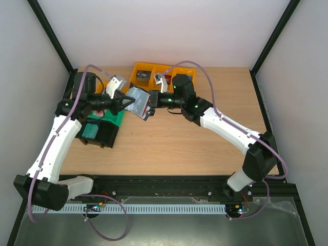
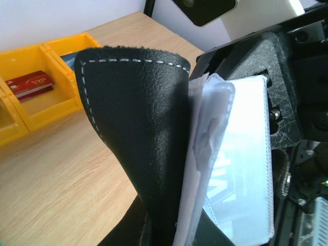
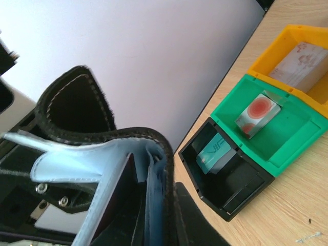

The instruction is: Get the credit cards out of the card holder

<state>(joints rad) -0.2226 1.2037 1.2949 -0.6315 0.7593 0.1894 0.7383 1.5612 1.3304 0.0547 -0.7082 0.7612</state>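
Left gripper [image 1: 122, 101] is clamped right down, jaws closed on the left edge of the card holder [image 1: 137, 102], which hangs in the air above the table [image 1: 195, 148], toward the back and between the two arms. Whether those fingers have an actual card or only the pocket edge, I can't tell (its own camera is jammed so close that the fingers are hidden). Right gripper [image 1: 152, 100] is closed too, pinching the holder's opposite edge, so the holder is held from both sides with its greyish inside facing the overhead camera.

In the left wrist view the black stitched flap curls over on the left and the clear pockets [image 2: 246, 154] fan out on the right, with a pale credit card [image 2: 238, 179] reading "VIP" sitting inside one. The right wrist view looks along the fold: black leather rim on top, grey-blue pocket sheets [image 3: 77, 164] below.

Further out there's a row of bins on the left side of the table. The black bin [image 3: 233, 189] has a teal VIP card [image 3: 212, 154] in it, the green bin [image 3: 287, 148] next to it holds a card with red circles [image 3: 256, 115], and the yellow bin [image 3: 266, 56] past that has a pale card [image 3: 302, 56]. Along the back edge sit more yellow bins [image 1: 137, 78], and one compartment holds a red VIP card [image 2: 31, 84].
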